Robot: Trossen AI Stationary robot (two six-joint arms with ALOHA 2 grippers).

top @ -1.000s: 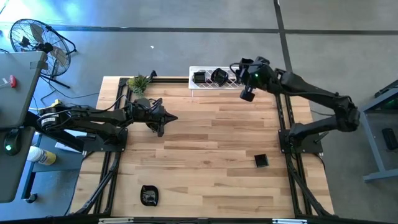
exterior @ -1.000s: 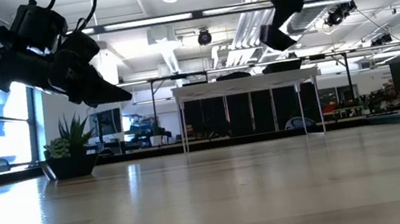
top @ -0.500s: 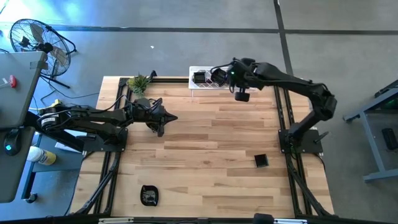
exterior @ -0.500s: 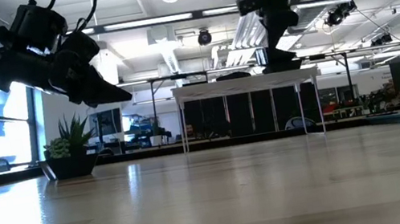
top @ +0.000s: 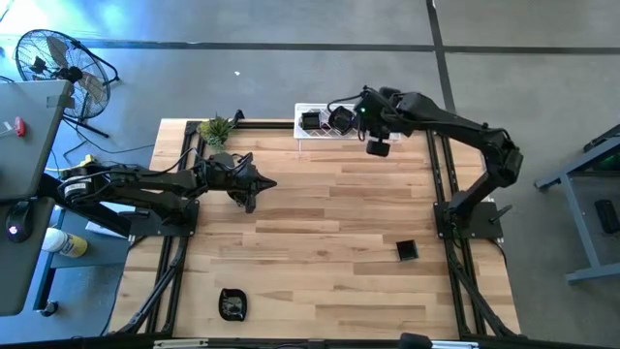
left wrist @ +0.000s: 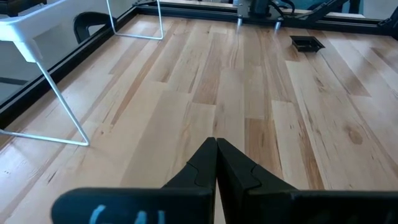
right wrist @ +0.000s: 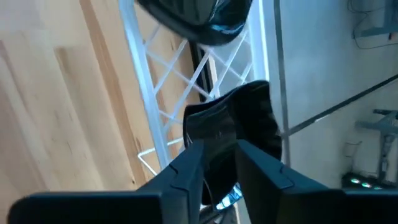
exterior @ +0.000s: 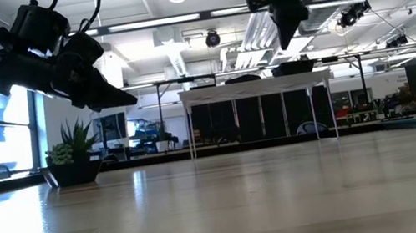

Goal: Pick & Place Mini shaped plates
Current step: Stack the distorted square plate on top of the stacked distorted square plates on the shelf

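Note:
My right gripper hangs over the white wire rack at the table's far edge, slightly open above a glossy black mini plate. Two more black plates lie on the rack's top; one of them also shows in the right wrist view. Another plate lies flat on the table near the right arm's base, and one lies by the near edge. My left gripper hovers shut over the table's left half, holding nothing. My right gripper has its two fingers parted above the black plate, not yet gripping it, and the plate's body sticks out past the fingertips. In the low view the fingers point down from above. The plate rests on the rack's lattice.
A small green plant stands at the far left corner, close to the left arm. Black frame rails run along the table's left and right sides. Bare wood lies between the two arms across the middle.
My right gripper has stayed about where it was, near the rack's right end, but turned. It dipped toward the rack, then rose slightly. The left arm has kept still.

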